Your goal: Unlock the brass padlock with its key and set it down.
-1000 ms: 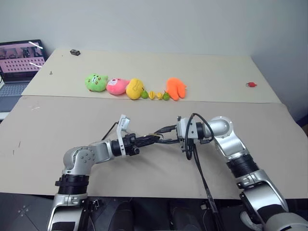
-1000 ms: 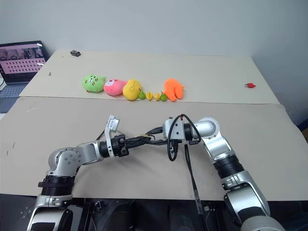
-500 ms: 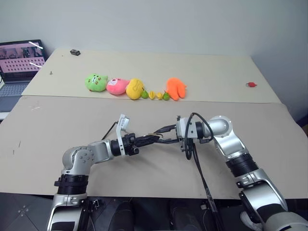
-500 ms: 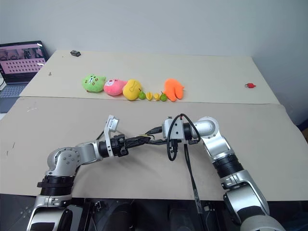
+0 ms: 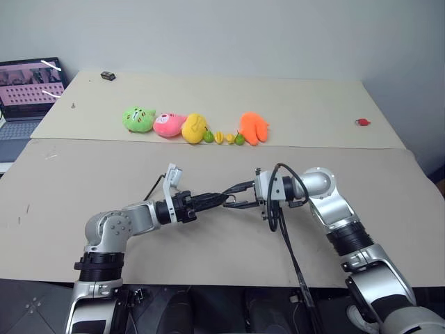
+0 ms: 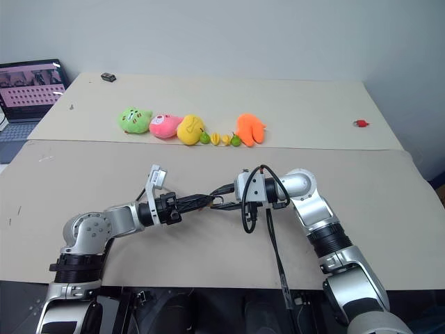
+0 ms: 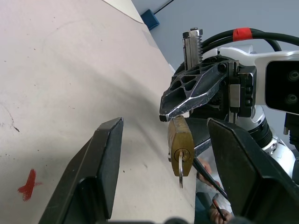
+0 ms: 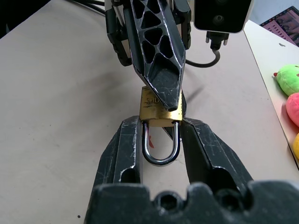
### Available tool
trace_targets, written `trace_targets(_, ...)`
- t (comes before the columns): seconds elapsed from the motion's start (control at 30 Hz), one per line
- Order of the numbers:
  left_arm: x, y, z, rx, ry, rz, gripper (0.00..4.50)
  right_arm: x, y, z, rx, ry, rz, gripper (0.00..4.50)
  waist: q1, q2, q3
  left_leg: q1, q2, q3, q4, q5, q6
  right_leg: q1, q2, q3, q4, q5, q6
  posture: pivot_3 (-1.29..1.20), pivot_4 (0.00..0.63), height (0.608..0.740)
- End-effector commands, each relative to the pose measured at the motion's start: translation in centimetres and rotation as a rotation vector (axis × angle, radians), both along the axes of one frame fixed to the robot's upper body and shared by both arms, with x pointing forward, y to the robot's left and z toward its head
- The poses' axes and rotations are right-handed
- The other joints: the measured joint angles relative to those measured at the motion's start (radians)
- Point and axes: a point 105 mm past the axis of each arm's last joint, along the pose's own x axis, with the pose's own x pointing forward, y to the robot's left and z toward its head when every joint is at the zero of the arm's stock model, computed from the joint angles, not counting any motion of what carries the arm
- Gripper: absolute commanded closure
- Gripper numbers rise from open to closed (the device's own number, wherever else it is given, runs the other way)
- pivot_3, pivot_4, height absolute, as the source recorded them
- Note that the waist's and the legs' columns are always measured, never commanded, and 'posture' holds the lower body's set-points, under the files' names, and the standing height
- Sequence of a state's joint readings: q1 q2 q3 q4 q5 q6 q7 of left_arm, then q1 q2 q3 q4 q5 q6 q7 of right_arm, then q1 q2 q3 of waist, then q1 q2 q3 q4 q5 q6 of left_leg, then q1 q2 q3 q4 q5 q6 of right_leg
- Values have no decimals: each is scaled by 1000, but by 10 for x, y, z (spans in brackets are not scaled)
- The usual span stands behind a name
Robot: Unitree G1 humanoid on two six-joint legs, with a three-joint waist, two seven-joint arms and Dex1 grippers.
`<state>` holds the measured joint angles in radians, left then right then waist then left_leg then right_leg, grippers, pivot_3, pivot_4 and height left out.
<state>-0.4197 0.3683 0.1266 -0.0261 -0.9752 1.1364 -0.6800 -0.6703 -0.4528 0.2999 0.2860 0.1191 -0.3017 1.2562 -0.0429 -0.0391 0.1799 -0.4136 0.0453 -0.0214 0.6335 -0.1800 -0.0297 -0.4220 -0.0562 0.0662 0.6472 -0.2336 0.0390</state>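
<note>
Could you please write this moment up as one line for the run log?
right gripper: shut on brass padlock | key: in keyhole | left gripper: open, fingers either side of padlock, apart | shackle: closed

Tan table (image 5: 69,188) w/ plush toys (image 5: 167,124), small fruits (image 5: 224,138).

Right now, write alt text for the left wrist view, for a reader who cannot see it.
A brass padlock, key in its keyhole, is clamped by the right gripper above a beige table. The left gripper faces it with jaws spread wide on either side, touching neither padlock nor key. A small red mark shows on the table.
</note>
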Motion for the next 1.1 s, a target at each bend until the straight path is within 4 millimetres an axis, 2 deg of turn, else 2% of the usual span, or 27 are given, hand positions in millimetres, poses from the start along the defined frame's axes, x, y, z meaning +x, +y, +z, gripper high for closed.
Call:
trace_targets(0.03, -3, -1, 9, -22, -31, -10, 1413, 0, -1, 11, 27, -49, 3, 3635, 0, 0, 0, 0, 0, 0, 0, 0, 0, 0, 0, 0, 0, 0, 0, 0, 150, 722)
trace_targets(0.4, -10, 3, 6, -40, -7, -13, 1413, -2, 0, 11, 27, -45, 13, 3635, 0, 0, 0, 0, 0, 0, 0, 0, 0, 0, 0, 0, 0, 0, 0, 0, 150, 722)
trace_targets(0.53, -12, 0, 5, -43, -3, -27, 2602, -1, 1, 13, 32, -45, 15, 3635, 0, 0, 0, 0, 0, 0, 0, 0, 0, 0, 0, 0, 0, 0, 0, 0, 150, 722)
trace_targets(0.6, -9, -1, 6, -42, -5, -20, 3461, -1, 1, 13, 32, -46, 15, 3635, 0, 0, 0, 0, 0, 0, 0, 0, 0, 0, 0, 0, 0, 0, 0, 0, 150, 722)
trace_targets(0.63, -9, -2, 7, -44, -7, -20, 3683, -2, 1, 13, 32, -46, 15, 3635, 0, 0, 0, 0, 0, 0, 0, 0, 0, 0, 0, 0, 0, 0, 0, 0, 150, 722)
trace_targets(0.67, -9, -2, 7, -42, -7, -22, 4230, -2, 1, 12, 32, -46, 14, 3635, 0, 0, 0, 0, 0, 0, 0, 0, 0, 0, 0, 0, 0, 0, 0, 0, 150, 722)
trace_targets(0.7, -9, -2, 7, -41, -8, -24, 4424, -2, 0, 12, 32, -47, 13, 3635, 0, 0, 0, 0, 0, 0, 0, 0, 0, 0, 0, 0, 0, 0, 0, 0, 150, 722)
trace_targets(1.1, -10, -5, 6, -32, -4, -32, 4488, -2, -1, 10, 26, -34, 11, 3635, 0, 0, 0, 0, 0, 0, 0, 0, 0, 0, 0, 0, 0, 0, 0, 0, 150, 722)
